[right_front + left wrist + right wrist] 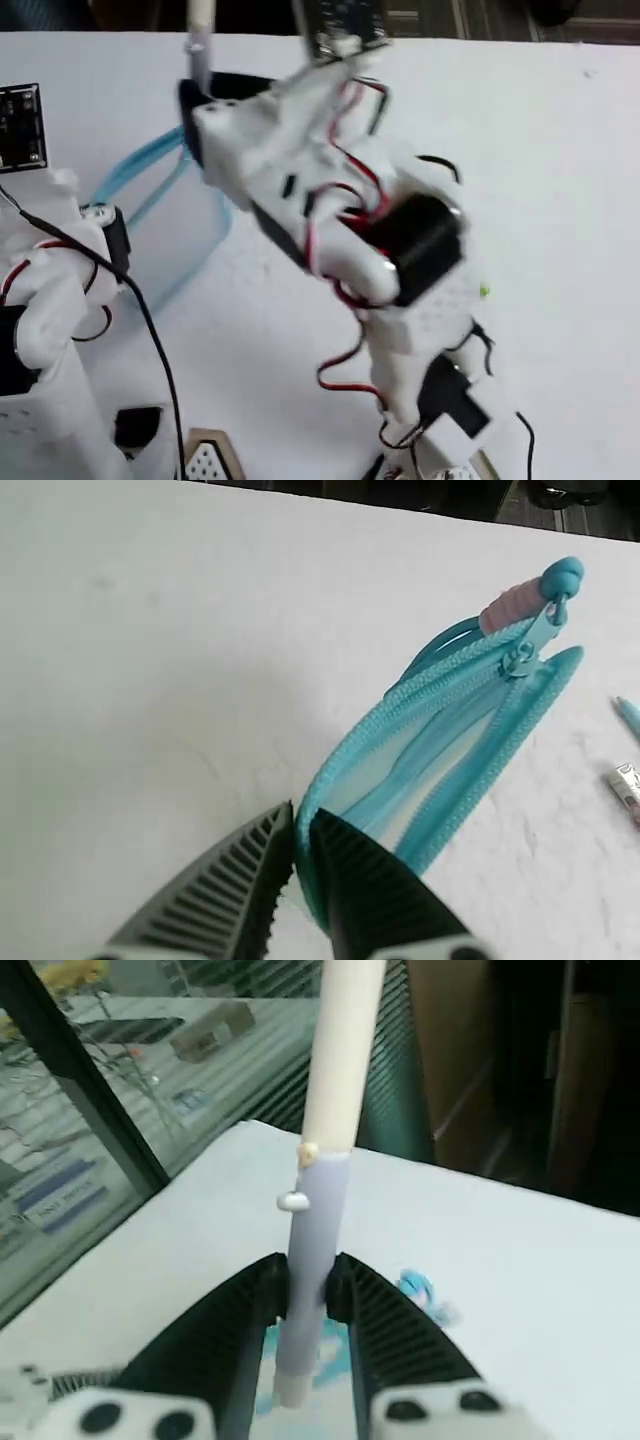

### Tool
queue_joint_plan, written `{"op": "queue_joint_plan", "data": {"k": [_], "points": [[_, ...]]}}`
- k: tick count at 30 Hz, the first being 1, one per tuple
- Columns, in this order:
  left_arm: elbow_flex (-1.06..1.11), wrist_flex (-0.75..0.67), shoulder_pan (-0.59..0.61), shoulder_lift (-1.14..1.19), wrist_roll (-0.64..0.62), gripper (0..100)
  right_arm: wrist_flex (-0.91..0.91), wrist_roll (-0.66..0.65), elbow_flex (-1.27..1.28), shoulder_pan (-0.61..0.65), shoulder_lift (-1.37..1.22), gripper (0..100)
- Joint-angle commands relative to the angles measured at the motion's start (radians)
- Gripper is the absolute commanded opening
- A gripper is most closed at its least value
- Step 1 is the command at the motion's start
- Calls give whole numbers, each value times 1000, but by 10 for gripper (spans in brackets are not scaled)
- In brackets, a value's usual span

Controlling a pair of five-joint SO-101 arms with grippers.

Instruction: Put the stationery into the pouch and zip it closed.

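The translucent turquoise zip pouch (440,750) lay unzipped on the white desk (150,630), its rim pinched between the closed left fingers (360,880). The right fingers (390,1330) clamped a lilac-and-cream pen (318,1210) upright over the pouch.

Colour rundown. Pouch (440,745): turquoise, with see-through pale-blue sides and woven turquoise zipper tape. Zip pull (530,635): the same turquoise, with a ribbed pink sleeve and a turquoise ball on the end. Pen (318,1200): lavender-grey lower barrel, cream upper barrel, small whitish stud on the side. My left pincer (300,825): both fingers black, ridged on the inner faces. My right pincer (307,1265): black fingers, white base. Table (150,680): plain white. My right arm (330,200): white shell, black motor block, red and black wires.
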State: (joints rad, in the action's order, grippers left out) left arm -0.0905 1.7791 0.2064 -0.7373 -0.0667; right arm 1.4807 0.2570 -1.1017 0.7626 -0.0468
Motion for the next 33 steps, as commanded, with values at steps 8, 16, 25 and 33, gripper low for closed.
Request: {"op": "queue_joint_plan", "data": {"k": [8, 16, 25, 33], "points": [[41, -8, -13, -24, 5, 22, -107, 144, -11, 44, -189, 18], [40, -9, -12, -22, 5, 22, -93, 107, -2, 33, -236, 18], [41, -35, -12, -19, 0, 22, 13, 54, -11, 8, -254, 18], [41, -38, -13, -16, -2, 22, -73, 55, 18, 1, -337, 18]]}}
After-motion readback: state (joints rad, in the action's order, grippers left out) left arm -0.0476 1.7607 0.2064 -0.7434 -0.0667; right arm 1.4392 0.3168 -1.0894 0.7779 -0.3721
